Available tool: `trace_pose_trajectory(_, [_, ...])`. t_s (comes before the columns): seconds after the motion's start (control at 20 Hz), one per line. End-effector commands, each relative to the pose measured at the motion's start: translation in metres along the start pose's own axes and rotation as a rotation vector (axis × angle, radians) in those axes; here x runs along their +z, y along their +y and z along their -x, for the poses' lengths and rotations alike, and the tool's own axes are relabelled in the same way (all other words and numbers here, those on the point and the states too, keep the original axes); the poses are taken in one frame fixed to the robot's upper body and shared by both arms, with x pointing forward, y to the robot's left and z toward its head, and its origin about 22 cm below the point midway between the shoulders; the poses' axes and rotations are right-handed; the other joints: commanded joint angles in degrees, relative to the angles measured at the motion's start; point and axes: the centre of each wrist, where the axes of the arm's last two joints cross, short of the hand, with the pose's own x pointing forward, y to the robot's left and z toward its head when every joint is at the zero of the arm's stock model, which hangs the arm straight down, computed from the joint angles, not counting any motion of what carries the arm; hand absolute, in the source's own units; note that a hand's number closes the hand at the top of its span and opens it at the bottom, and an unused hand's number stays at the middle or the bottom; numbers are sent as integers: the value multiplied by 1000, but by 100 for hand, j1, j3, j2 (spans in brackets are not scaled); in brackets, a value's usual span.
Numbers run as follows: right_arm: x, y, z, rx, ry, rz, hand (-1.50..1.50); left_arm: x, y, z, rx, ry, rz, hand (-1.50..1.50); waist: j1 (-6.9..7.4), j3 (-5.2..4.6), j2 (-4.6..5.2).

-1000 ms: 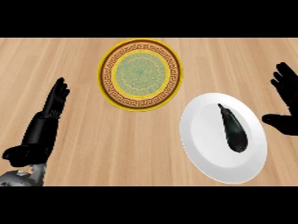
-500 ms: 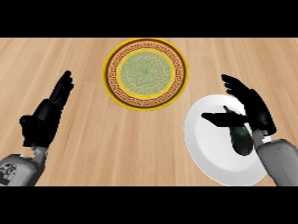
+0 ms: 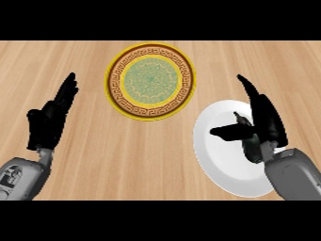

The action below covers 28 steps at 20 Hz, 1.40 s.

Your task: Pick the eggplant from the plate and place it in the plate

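**Two plates, one eggplant, grasp not yet closed**

Largest first: I see the wooden desk [image 3: 86,179] carrying everything. On it lie the white plate [image 3: 218,160] at the right and the gold-rimmed patterned plate [image 3: 149,81] further back, well apart from each other. My right hand [image 3: 263,120] sits over the white plate, fingers straight and thumb spread toward the dark eggplant [image 3: 252,149], which lies on that plate partly hidden behind the hand. Nothing is gripped. My left hand [image 3: 50,120] rests open at the left, fingers up. I judge the eggplant light, smooth-skinned and apt to slip or roll; I would take hold across its thick middle, not the tapered end, before carrying it to the patterned plate.
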Motion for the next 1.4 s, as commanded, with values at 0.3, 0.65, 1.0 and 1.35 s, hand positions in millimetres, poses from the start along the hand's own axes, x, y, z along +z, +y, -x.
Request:
trace_pose_trajectory(0.3, [-20, -84, -47, 352, 238, -191, -150, -7, -6, 8, -17, 18, 4, 0, -16, -7, 7])
trace_pose_trajectory(0.65, [-39, -92, -60, 412, 372, -336, -150, -8, 0, 8, -5, -14, 19, 0, 52, -1, 15])
trace_pose_trajectory(1.0, [-57, -92, -57, 399, 420, -382, -150, -13, 10, -3, 2, 17, 13, 0, 64, 4, 7])
trace_pose_trajectory(1.35, [-55, -64, -15, 482, 488, -467, -150, -12, 25, 1, -10, -5, 4, 0, 29, 2, 6])
